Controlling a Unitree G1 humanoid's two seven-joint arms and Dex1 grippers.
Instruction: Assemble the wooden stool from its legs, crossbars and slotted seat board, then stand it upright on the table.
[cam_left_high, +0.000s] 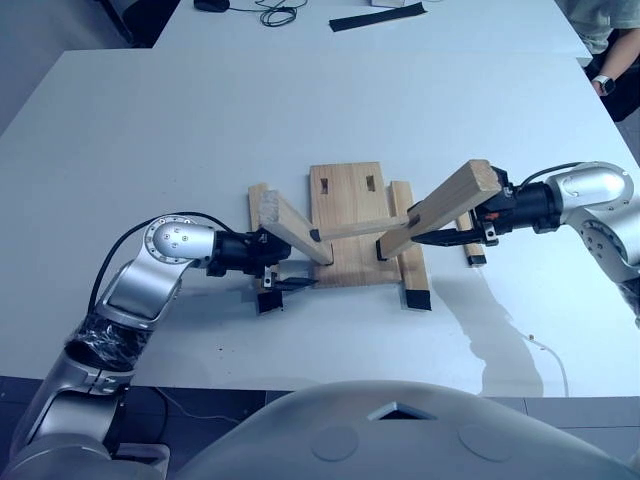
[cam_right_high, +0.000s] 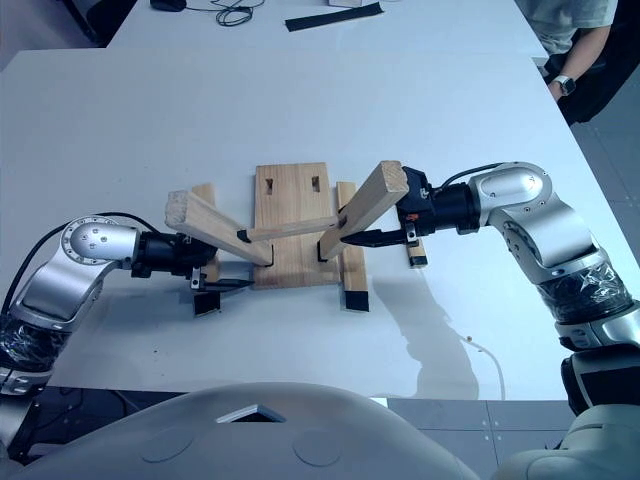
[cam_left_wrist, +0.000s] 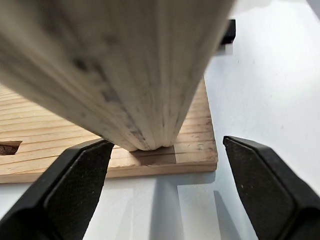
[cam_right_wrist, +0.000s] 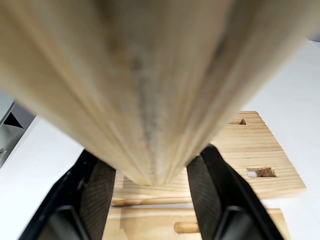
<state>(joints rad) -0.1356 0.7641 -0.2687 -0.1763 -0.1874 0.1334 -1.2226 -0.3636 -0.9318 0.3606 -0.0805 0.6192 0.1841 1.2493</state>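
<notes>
Left fingers (cam_left_wrist: 75, 185) released beside left leg (cam_left_high: 292, 228); right fingers (cam_right_wrist: 100, 192) clench right leg (cam_left_high: 440, 208); next, likely press both into seat board (cam_left_high: 345, 205) slots (cam_left_high: 327, 185).

No words, numbers, labels or signs can be read on the wooden board (cam_left_high: 345, 205) or the table (cam_left_high: 200, 130).

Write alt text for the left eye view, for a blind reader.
The left leg and right leg, joined by a crossbar, stand tilted on the slotted seat board on a white table. The right gripper is shut on the right leg; the left gripper sits open at the left leg's base.
</notes>
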